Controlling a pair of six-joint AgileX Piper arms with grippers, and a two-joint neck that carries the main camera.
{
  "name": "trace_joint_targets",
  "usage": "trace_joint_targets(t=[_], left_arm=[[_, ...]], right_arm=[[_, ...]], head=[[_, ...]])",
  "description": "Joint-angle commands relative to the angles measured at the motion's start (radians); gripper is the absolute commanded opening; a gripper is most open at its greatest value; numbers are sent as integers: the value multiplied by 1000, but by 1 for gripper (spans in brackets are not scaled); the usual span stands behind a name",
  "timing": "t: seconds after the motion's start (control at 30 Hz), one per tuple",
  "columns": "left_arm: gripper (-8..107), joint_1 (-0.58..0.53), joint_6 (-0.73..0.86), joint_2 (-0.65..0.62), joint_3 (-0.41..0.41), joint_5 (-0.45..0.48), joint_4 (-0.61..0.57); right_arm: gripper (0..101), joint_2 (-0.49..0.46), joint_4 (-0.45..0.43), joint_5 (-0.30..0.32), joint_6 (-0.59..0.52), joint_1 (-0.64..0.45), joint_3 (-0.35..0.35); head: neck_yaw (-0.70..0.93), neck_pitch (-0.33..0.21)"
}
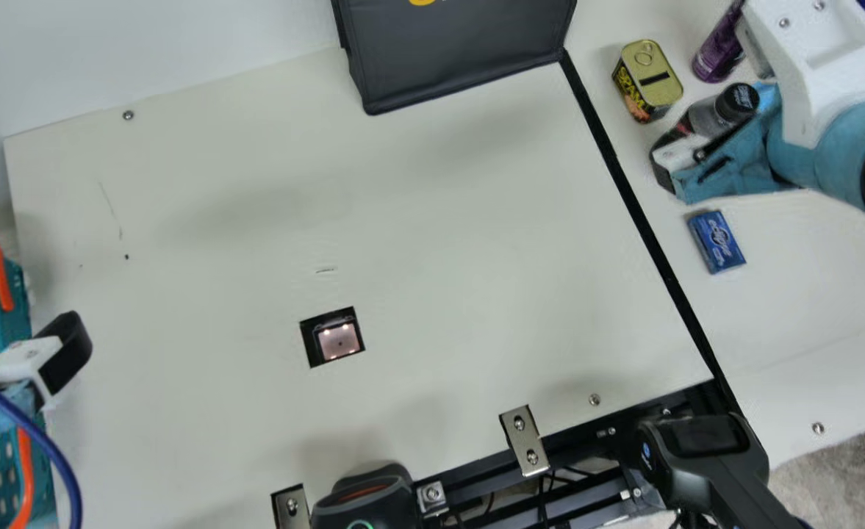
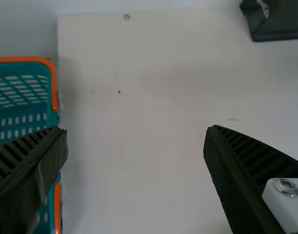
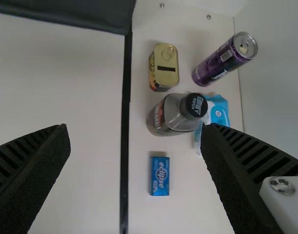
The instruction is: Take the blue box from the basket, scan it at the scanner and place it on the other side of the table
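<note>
The blue box (image 1: 717, 242) lies flat on the table at the main view's right, beyond the black strip; the right wrist view shows the same blue box (image 3: 160, 176) between and beyond the fingers. My right gripper (image 1: 686, 163) is above the table near it, beside the dark bottle; its fingers stand wide apart in the right wrist view, the gripper (image 3: 136, 161) holding nothing. At the far left my left gripper (image 1: 28, 382) is over the teal basket (image 1: 17, 294); in the left wrist view the gripper (image 2: 136, 161) is open and empty. The scanner window (image 1: 338, 339) is set in the table.
A tin (image 1: 649, 81), a dark-capped bottle (image 1: 719, 110) and a purple can (image 1: 719, 51) stand beyond the blue box. A black bag (image 1: 461, 51) is at the back. Two dark devices, one a handheld (image 1: 704, 448), are at the front edge.
</note>
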Motion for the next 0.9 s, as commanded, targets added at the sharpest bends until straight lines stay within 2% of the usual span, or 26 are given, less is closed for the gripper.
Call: trace_joint_targets(t=[0.0, 0.23, 0.27, 0.43, 0.47, 0.53, 0.87], left_arm=[[90, -2, -41, -43, -17, 18, 50], [90, -8, -145, -156, -71, 78, 167], [90, -8, -125, -135, -66, 72, 141], [90, -8, -145, -159, -71, 80, 166], [90, -8, -145, -159, -71, 80, 166], [90, -8, -145, -159, -71, 80, 166], [90, -8, -145, -159, -71, 80, 166]], right_arm=[[95, -35, 13, -4, 46, 27, 9], [95, -137, 55, -8, 168, 117, 43], [95, -151, 61, -8, 185, 130, 48], [95, -220, 90, -11, 268, 191, 71], [95, -202, 85, -7, 239, 176, 68], [95, -222, 96, -3, 268, 192, 71], [95, -228, 95, -4, 268, 194, 70]], head=[[90, -29], [254, -29], [276, -29], [276, -29], [276, -29], [276, -29], [276, -29]])
